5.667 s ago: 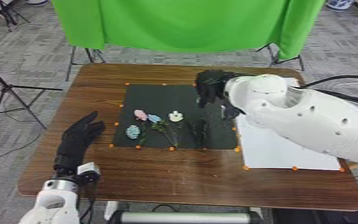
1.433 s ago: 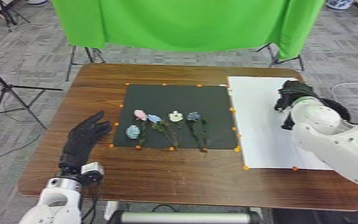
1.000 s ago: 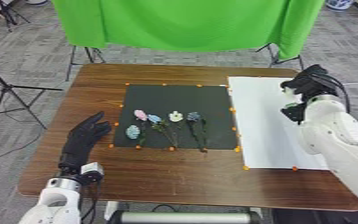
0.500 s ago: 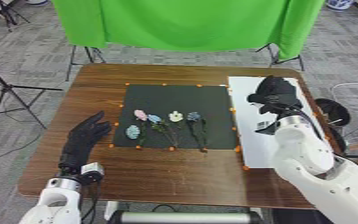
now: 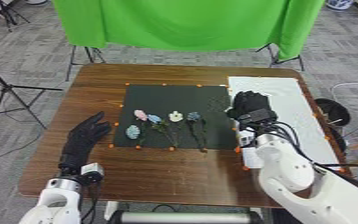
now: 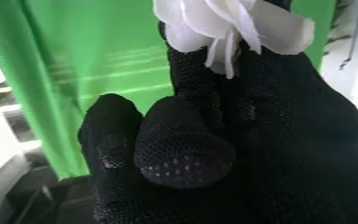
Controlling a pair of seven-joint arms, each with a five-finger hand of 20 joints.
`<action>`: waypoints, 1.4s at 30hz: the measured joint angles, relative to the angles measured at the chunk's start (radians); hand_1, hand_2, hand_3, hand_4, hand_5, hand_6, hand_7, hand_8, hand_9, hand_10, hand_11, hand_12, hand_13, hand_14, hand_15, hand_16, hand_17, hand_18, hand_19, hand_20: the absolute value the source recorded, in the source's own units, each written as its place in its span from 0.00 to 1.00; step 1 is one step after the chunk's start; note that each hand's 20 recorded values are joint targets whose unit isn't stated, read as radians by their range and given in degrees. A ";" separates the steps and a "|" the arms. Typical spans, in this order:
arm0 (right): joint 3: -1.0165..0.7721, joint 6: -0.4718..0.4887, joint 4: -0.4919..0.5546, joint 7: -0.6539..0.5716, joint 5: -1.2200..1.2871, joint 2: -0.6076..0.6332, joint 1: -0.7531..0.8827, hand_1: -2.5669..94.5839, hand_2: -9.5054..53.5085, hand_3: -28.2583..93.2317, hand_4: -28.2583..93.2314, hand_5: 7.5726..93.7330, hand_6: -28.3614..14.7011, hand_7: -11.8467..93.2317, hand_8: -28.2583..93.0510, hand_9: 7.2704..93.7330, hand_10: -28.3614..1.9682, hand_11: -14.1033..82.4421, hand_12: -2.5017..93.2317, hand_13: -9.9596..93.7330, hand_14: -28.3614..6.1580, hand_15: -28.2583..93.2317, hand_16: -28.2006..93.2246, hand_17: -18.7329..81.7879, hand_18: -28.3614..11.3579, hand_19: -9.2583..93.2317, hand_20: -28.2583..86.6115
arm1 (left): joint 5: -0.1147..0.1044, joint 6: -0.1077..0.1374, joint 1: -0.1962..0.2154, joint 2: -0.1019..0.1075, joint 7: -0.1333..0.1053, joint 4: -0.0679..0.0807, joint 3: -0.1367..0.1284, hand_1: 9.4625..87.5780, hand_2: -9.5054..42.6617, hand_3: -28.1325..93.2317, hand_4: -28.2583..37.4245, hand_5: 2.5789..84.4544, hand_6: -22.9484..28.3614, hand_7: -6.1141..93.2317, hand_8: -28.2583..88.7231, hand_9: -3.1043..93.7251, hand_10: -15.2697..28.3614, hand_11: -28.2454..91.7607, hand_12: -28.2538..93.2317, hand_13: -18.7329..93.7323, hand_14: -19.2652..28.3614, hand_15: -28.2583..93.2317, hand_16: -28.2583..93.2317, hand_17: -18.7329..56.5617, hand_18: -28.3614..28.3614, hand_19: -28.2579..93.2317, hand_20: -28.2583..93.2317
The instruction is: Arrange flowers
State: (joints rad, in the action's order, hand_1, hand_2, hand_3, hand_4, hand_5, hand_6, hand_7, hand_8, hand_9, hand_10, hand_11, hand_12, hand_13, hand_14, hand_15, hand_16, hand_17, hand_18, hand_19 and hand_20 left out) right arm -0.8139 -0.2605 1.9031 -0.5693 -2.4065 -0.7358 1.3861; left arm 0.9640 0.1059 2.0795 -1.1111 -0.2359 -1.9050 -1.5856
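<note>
My right hand [image 5: 251, 105] is over the border between the black sheet [image 5: 171, 95] and the white sheet [image 5: 286, 110]. In the right wrist view, white petals [image 6: 238, 25] rest against the far end of my right hand [image 6: 189, 150], whose fingers are curled round that flower; its stem is hidden. On the black sheet lie a light blue flower [image 5: 133, 132], a pink flower [image 5: 140, 114], a second pale blue one [image 5: 154, 119], a white bloom [image 5: 175, 116] and a grey-blue flower [image 5: 193, 116], stems toward the near edge. My left hand [image 5: 88, 131] stays open left of that sheet.
Orange markers [image 5: 238, 149] dot the sheets' borders. The brown table [image 5: 175, 175] has bare wood at its near side. A dark bin [image 5: 333, 112] stands beyond the right edge, and a green cloth [image 5: 189, 25] hangs behind the far edge.
My right hand has come from the table's right side, over the white sheet, leftward to the black sheet's right border. The left hand and the lying flowers have kept their places.
</note>
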 measured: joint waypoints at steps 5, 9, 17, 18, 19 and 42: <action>0.036 0.014 -0.002 0.006 0.004 -0.021 -0.014 0.62 0.00 0.76 0.05 0.84 0.71 0.34 0.25 0.91 0.58 0.23 0.37 0.98 0.80 0.79 0.47 0.85 0.34 1.00 0.79 | 0.000 0.000 0.000 -0.001 0.000 0.000 0.000 0.20 0.02 0.83 0.09 0.49 0.45 0.19 0.18 0.50 0.64 0.37 0.32 0.51 0.74 0.35 0.23 0.35 0.71 0.27 0.37; 0.042 0.019 -0.004 0.009 0.021 -0.041 -0.018 0.61 0.00 0.76 0.05 0.83 0.72 0.34 0.25 0.91 0.58 0.23 0.37 0.98 0.80 0.79 0.47 0.85 0.34 1.00 0.78 | 0.000 -0.001 0.001 -0.001 0.001 -0.001 -0.001 0.21 0.02 0.83 0.09 0.49 0.45 0.18 0.18 0.50 0.64 0.37 0.31 0.51 0.75 0.36 0.23 0.35 0.71 0.27 0.37; 0.052 0.030 -0.018 0.009 0.060 -0.068 -0.018 0.59 0.00 0.76 0.07 0.81 0.72 0.34 0.25 0.88 0.58 0.24 0.35 0.98 0.80 0.79 0.47 0.85 0.35 1.00 0.78 | 0.001 -0.006 0.000 -0.001 0.005 -0.001 -0.002 0.20 0.02 0.83 0.09 0.48 0.46 0.18 0.18 0.50 0.64 0.37 0.32 0.51 0.75 0.35 0.23 0.35 0.71 0.27 0.37; 0.053 0.033 -0.020 0.009 0.063 -0.070 -0.018 0.59 0.00 0.76 0.07 0.81 0.72 0.34 0.25 0.88 0.58 0.24 0.34 0.98 0.80 0.79 0.47 0.85 0.35 1.00 0.78 | 0.001 -0.007 0.000 -0.001 0.005 -0.001 -0.002 0.20 0.02 0.83 0.09 0.48 0.46 0.18 0.18 0.50 0.64 0.37 0.32 0.51 0.75 0.35 0.23 0.35 0.71 0.27 0.37; 0.055 0.036 -0.022 0.009 0.065 -0.072 -0.018 0.59 0.00 0.76 0.07 0.81 0.72 0.34 0.25 0.88 0.59 0.24 0.34 0.98 0.80 0.79 0.47 0.85 0.35 1.00 0.78 | 0.001 -0.008 0.000 -0.001 0.005 -0.001 -0.002 0.20 0.02 0.82 0.09 0.48 0.46 0.18 0.18 0.50 0.64 0.37 0.32 0.51 0.75 0.35 0.23 0.35 0.71 0.27 0.37; 0.058 0.102 -0.018 0.009 0.175 -0.084 -0.016 0.35 0.00 0.80 0.10 0.71 0.61 0.26 0.15 0.75 0.46 0.29 0.19 0.97 0.79 0.76 0.47 0.84 0.35 1.00 0.75 | 0.002 -0.019 -0.002 0.001 0.015 -0.002 -0.006 0.20 0.01 0.83 0.09 0.48 0.46 0.18 0.18 0.49 0.64 0.37 0.32 0.50 0.75 0.36 0.23 0.34 0.72 0.27 0.37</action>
State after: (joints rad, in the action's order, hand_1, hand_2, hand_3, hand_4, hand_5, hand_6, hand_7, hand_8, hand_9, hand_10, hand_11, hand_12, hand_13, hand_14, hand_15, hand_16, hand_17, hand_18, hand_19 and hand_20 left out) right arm -0.7563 -0.1584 1.8849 -0.5601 -2.2317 -0.8194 1.3703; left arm 0.9657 0.0865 2.0779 -1.1102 -0.2206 -1.9065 -1.5917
